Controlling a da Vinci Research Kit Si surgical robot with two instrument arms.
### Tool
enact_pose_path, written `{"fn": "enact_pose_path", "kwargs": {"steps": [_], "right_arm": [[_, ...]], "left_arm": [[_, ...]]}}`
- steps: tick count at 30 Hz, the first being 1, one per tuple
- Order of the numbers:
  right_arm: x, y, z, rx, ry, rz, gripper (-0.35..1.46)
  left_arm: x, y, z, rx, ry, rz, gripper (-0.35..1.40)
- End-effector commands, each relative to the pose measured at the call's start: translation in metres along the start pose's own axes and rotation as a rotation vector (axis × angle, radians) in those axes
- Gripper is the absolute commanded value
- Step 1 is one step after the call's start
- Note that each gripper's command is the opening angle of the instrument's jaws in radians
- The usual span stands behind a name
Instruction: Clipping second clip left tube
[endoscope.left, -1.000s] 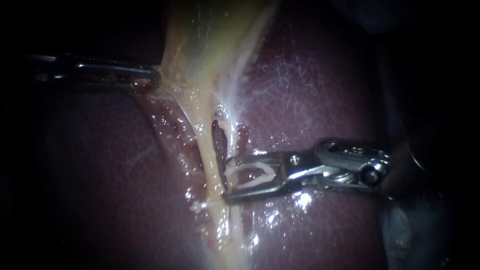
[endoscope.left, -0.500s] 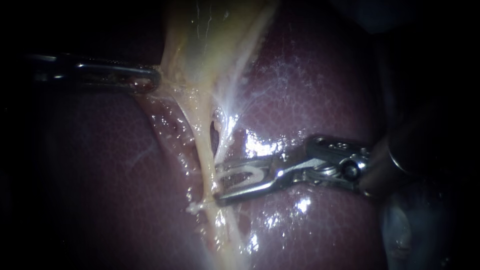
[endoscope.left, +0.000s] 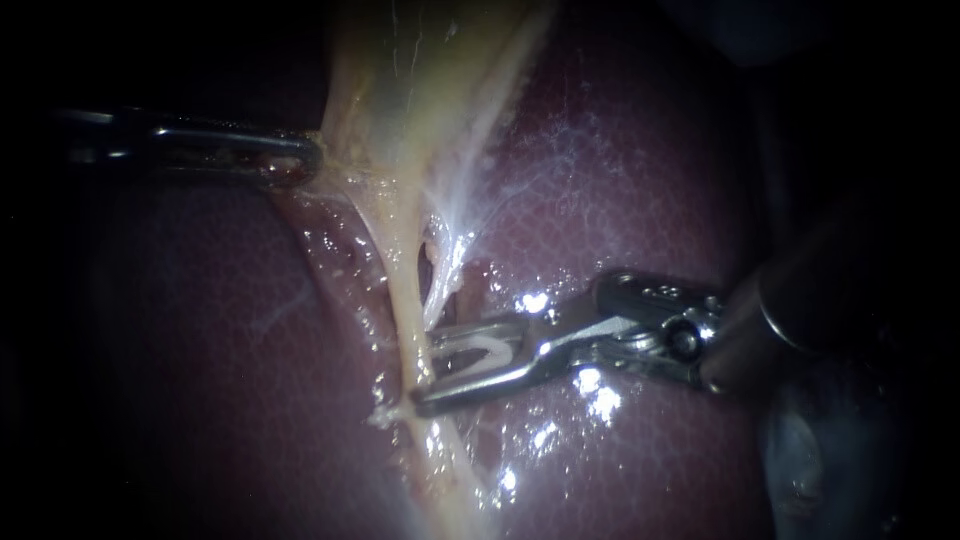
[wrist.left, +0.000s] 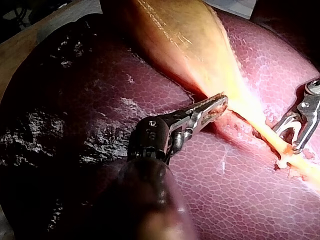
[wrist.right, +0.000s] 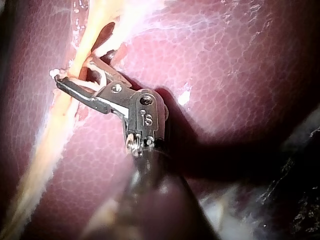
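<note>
Over the last second the slender steel right instrument (endoscope.left: 425, 370) had slid leftward across the tissue. Its hand had stayed about as far open as before. Its shaft came in from the right edge, nearly level, with the wrist tipped slightly down.

The hand stood partly open, with a white clip (endoscope.left: 490, 352) seated between the jaws. The pale yellowish left tube (endoscope.left: 402, 290) passed through the gap near the tips. In the right wrist view one jaw lay on each side of that tube, but whether both pressed on it could not be told.

The dark, slim left instrument (endoscope.left: 300, 160) lay level from the left edge. Its hand was closed flat on the rim of the glossy yellow gallbladder (endoscope.left: 410, 80), just above where the tube began.

Bare, wet, dark red liver (endoscope.left: 620, 200) lay open on either side of the tube. A narrow slit parted the tube from a thin whitish strand (endoscope.left: 447, 270) to its right, close above the upper jaw. The two instruments were well apart.
</note>
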Motion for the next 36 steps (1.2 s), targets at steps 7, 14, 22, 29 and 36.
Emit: {"fn": "enact_pose_path", "kwargs": {"steps": [7,14,22,29,36], "right_arm": [[0.0,-0.0004,0.0002,0.012,-0.004,-0.003,0.43],[-0.0001,-0.0008,-0.0027,-0.024,-0.011,0.001,0.43],[0.0008,-0.0022,-0.0055,-0.04,-0.029,0.018,0.43],[0.0019,-0.004,-0.0056,-0.035,-0.024,0.014,0.43],[0.0026,-0.0046,-0.0048,-0.026,-0.009,0.011,0.43]], "left_arm": [[0.0,0.0,0.0,0.0,0.0,0.0,-0.35],[0.0,0.0,-0.0001,0.0,0.0,0.0,-0.35],[0.0,0.0,-0.0001,0.0,0.0,0.0,-0.35],[0.0,0.0,-0.0001,0.001,0.0,0.0,-0.35],[0.0,0.0,-0.0001,0.001,0.0,0.0,-0.35]]}}
